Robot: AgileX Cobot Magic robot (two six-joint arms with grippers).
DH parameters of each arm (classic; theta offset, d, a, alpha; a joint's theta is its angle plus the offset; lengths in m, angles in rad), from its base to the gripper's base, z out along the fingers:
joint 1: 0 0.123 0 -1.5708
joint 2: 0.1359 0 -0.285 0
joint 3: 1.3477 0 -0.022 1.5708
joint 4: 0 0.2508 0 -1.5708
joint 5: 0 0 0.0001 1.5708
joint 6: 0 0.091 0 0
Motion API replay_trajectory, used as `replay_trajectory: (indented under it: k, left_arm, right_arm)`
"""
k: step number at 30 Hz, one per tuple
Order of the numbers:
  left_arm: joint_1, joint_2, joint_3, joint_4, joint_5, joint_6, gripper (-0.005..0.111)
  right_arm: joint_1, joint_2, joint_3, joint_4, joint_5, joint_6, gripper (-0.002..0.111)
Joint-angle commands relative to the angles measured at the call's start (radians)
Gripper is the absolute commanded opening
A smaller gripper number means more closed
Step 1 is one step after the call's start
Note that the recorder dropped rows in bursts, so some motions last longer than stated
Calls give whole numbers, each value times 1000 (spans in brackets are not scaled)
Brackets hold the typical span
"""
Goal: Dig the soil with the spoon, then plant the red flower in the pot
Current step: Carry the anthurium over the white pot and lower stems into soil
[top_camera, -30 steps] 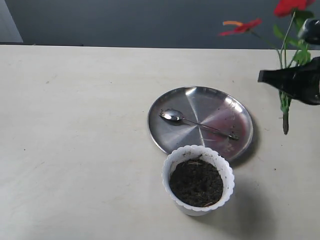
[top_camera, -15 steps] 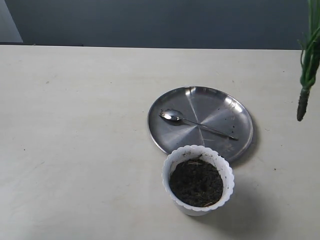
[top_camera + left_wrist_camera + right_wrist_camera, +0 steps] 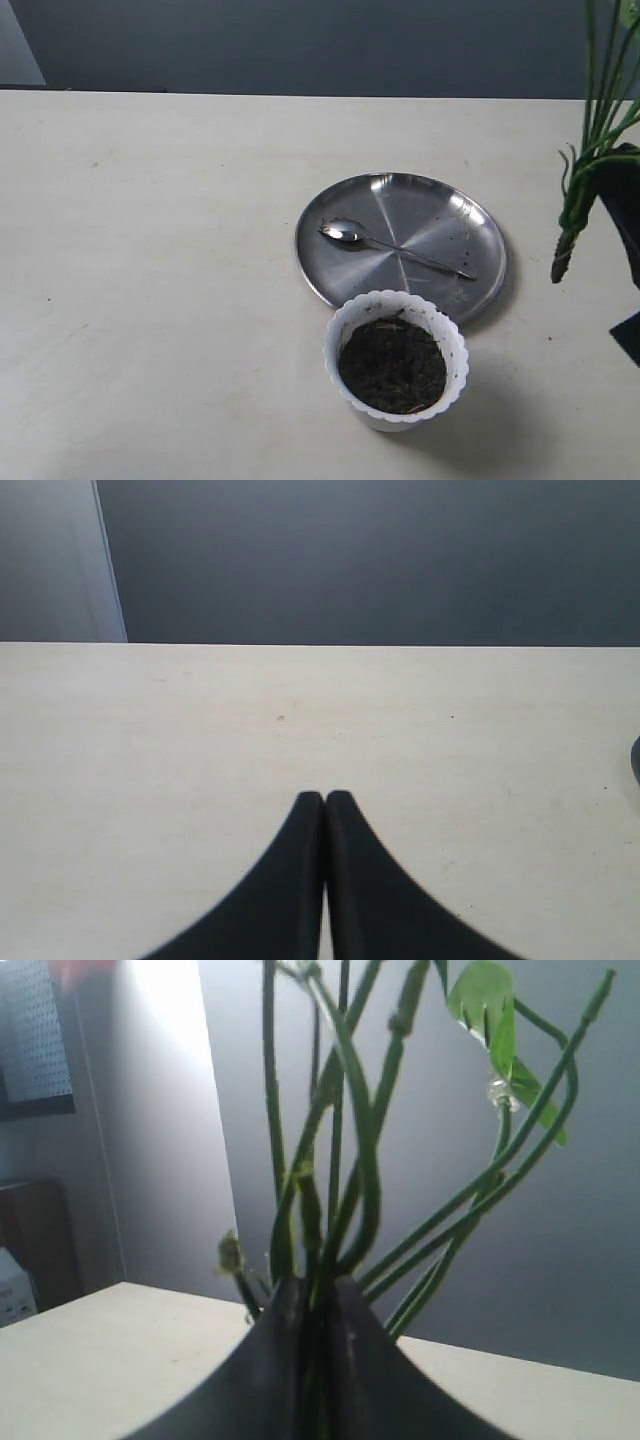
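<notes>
The white scalloped pot (image 3: 396, 414) stands at the table's front, filled with dark soil (image 3: 392, 366). Behind it the steel teaspoon (image 3: 392, 246) lies across a round steel plate. The red flower hangs at the far right edge: only its green stems (image 3: 578, 205) show, the stem end pointing down above the table; the blooms are out of frame. My right gripper (image 3: 318, 1290) is shut on the bunched stems (image 3: 335, 1140), and a green leaf (image 3: 490, 1010) shows above. Part of its black body (image 3: 628, 215) shows. My left gripper (image 3: 325, 798) is shut and empty over bare table.
The round steel plate (image 3: 340, 270) lies just behind the pot, with specks of soil on it. A dark wall runs behind the table's far edge (image 3: 300, 95). Pale tabletop (image 3: 150, 280) stretches to the left of the plate and pot.
The right gripper rose out of frame, then came partly back. Now the stem end hangs lower and further left than half a second ago. Pot, spoon and plate have not moved.
</notes>
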Motion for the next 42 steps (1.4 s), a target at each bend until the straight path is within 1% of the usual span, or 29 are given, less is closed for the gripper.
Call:
replay_trajectory:
  k: [1, 3, 6, 7, 8, 11, 16, 24, 30, 32, 33, 38, 42]
  left_arm:
    - [-6, -2, -3, 0, -1, 0, 0]
    - [-6, -2, -3, 0, -1, 0, 0]
    - [-6, -2, -3, 0, -1, 0, 0]
    - [-6, -2, -3, 0, -1, 0, 0]
    - [-6, -2, -3, 0, -1, 0, 0]
    - [-6, -2, -3, 0, -1, 0, 0]
    - [-6, -2, -3, 0, -1, 0, 0]
    - [-6, -2, -3, 0, -1, 0, 0]
    - [-6, -2, -3, 0, -1, 0, 0]
    - [-6, -2, -3, 0, -1, 0, 0]
    - [-6, -2, -3, 0, -1, 0, 0]
    - [-6, -2, -3, 0, -1, 0, 0]
    - [-6, -2, -3, 0, -1, 0, 0]
  right_arm:
    - [-6, 127, 25, 0, -154, -60, -1]
    - [-4, 202, 32, -9, -246, -60, -1]
    - [-4, 341, 31, -51, -439, -60, -1]
    - [-4, 391, 31, -66, -485, -61, -1]
    - [-4, 442, 31, -79, -494, -76, -1]
    - [-4, 572, 24, -99, -494, -105, -1]
    - [-4, 674, 23, -96, -494, -161, -1]
    - [-4, 696, -48, -276, -494, -160, -1]
    - [-4, 831, -63, -374, -494, -163, -1]
    - [17, 847, -72, -383, -494, -163, -1]
    - [60, 865, -81, -372, -494, -165, -1]
    - [175, 945, -87, -227, -494, -260, -1]
    - [206, 1002, -108, -184, -494, -293, -1]
